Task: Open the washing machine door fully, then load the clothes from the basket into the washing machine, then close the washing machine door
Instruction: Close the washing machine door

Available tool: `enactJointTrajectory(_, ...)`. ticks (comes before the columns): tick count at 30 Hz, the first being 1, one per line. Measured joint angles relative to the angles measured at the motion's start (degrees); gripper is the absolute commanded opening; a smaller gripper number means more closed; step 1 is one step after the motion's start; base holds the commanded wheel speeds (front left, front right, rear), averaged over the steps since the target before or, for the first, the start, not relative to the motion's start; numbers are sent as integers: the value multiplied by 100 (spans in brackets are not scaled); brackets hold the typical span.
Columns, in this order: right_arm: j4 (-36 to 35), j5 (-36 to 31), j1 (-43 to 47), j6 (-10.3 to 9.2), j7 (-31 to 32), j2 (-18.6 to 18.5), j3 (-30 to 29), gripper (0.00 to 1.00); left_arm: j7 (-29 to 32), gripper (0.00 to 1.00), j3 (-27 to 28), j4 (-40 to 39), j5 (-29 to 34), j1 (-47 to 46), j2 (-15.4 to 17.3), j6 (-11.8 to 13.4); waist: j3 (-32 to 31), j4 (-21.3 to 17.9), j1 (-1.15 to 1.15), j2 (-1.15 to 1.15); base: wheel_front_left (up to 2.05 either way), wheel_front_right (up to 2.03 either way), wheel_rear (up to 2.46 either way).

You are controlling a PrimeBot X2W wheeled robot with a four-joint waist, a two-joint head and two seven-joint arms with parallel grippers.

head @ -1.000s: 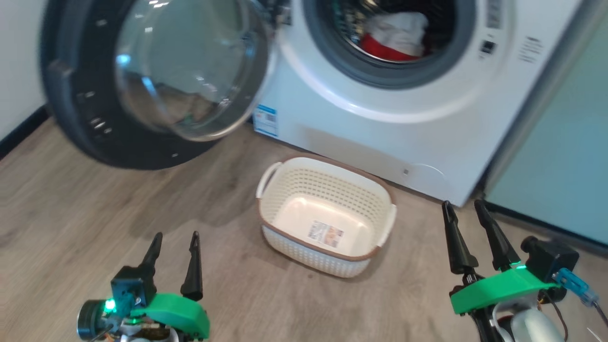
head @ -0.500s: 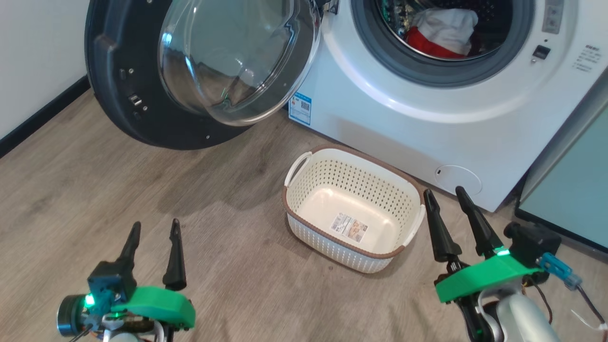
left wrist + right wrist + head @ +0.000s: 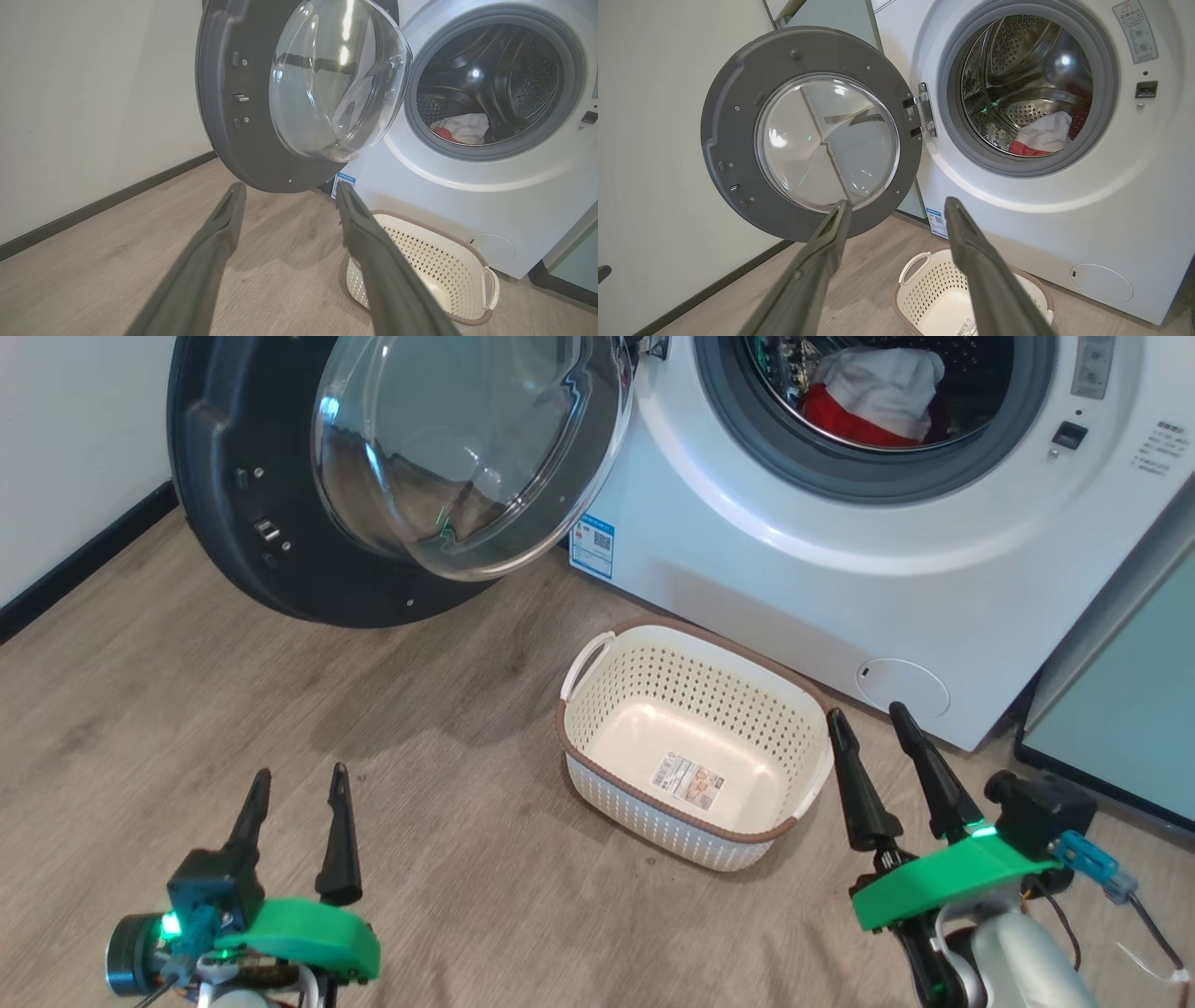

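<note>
The basket (image 3: 570, 758) sits empty on the wood floor (image 3: 280, 709) just before the washing machine (image 3: 840, 579), with a teal cabinet (image 3: 1120, 709) to the machine's right. The washing machine door (image 3: 233, 551) is swung wide to its left, its clear glass bowl bulging. Red-and-white clothes (image 3: 873, 397) lie in its drum. Facing it, the left gripper (image 3: 300, 773) and right gripper (image 3: 866, 711) hover, fingers spread and holding nothing.

Same build on both sides: long, dark, tapered fingers on a bright green plastic bracket. The left gripper (image 3: 299, 773) has a boxy black camera (image 3: 217, 894) with a glowing green light (image 3: 170, 924) and a round dark cap (image 3: 126, 957). The right gripper (image 3: 866, 711) adds a blue plug (image 3: 1092, 868), a thin wire (image 3: 1158, 938) and a pale grey forearm (image 3: 1022, 971).
</note>
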Motion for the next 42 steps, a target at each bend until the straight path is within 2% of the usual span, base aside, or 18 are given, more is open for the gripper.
enactJointTrajectory(25,-1,-40,4,0,0,0,-60,100,0,100,129,-9,-5,1,0,-11,2,10,0,0,0,0,0)
enactJointTrajectory(26,-1,-54,4,0,0,0,-56,100,0,81,129,-9,-8,1,0,-12,3,12,0,0,0,0,0)
enactJointTrajectory(27,-1,-54,4,0,0,0,-52,100,0,13,126,-10,16,1,0,-16,6,14,0,0,0,0,0)
enactJointTrajectory(28,-1,-57,4,0,0,0,-49,100,0,0,123,-29,82,3,0,-18,10,17,0,0,0,0,0)
enactJointTrajectory(33,-57,-97,19,0,0,-1,-54,100,0,0,226,-469,31,5,-1,110,44,45,0,0,0,0,0)
enactJointTrajectory(42,-257,-444,81,0,0,-1,-110,100,0,0,528,-1077,162,-54,-2,49,280,116,0,0,0,0,0)
